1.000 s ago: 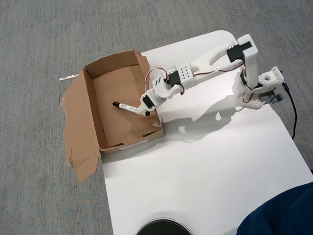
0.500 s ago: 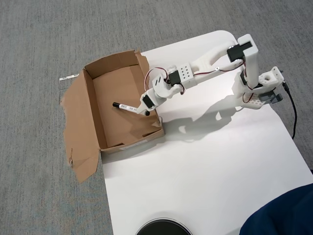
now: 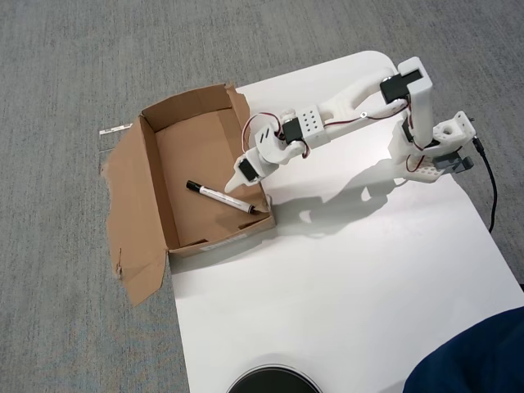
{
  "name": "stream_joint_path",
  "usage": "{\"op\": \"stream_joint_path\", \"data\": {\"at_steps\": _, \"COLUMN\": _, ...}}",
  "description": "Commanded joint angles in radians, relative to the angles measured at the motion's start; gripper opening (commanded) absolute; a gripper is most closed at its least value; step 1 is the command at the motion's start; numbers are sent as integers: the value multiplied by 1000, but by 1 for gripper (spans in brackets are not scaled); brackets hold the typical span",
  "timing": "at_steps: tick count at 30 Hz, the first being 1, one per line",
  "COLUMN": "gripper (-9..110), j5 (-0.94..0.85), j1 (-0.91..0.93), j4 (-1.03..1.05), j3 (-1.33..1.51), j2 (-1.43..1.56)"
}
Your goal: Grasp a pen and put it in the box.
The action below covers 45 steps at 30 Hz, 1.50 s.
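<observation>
Your pen is lying flat on the floor of the box, left of centre in the overhead view. It runs diagonally: one black end toward the box's middle, the other end down near the box's lower-right corner. No part of it sticks over a wall.

The gripper sits just above the pen's mid-barrel, right at the box's right wall. From this angle you can't tell whether the fingers are spread or pressed together; the white parts overlap and the tips are small. It doesn't look like it's pinching the pen, since the pen reads as resting on the cardboard, but contact at the tip can't be ruled out.

My read: the placing step is at its end, and the pen is where the task wants it.

Next move, if the fingers are clear: lift straight up and pull back toward the arm's base at upper right over the white sheet. Watch the torn right wall and the loose wires at the wrist, as snagging either could drag the box. The splayed flap at lower left is out of the way.
</observation>
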Motion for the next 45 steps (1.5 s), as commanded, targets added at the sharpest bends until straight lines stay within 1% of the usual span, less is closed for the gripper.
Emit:
{"op": "stream_joint_path", "data": {"at_steps": 1, "gripper": 13, "j5": 5, "j1": 5, "j4": 0, "j3": -13, "j2": 20}}
{"op": "stream_joint_path", "data": {"at_steps": 7, "gripper": 13, "j5": 15, "j1": 7, "j4": 2, "j3": -28, "j2": 74}}
{"op": "stream_joint_path", "data": {"at_steps": 23, "gripper": 12, "j5": 24, "j1": 5, "j4": 5, "j3": -12, "j2": 535}}
{"op": "stream_joint_path", "data": {"at_steps": 36, "gripper": 12, "j5": 25, "j1": -5, "j4": 8, "j3": -4, "j2": 790}}
{"op": "stream_joint_path", "data": {"at_steps": 41, "gripper": 12, "j5": 25, "j1": -5, "j4": 8, "j3": 79, "j2": 922}}
{"op": "stream_joint_path", "data": {"at_steps": 45, "gripper": 12, "j5": 33, "j1": -5, "j4": 8, "j3": 205, "j2": 1072}}
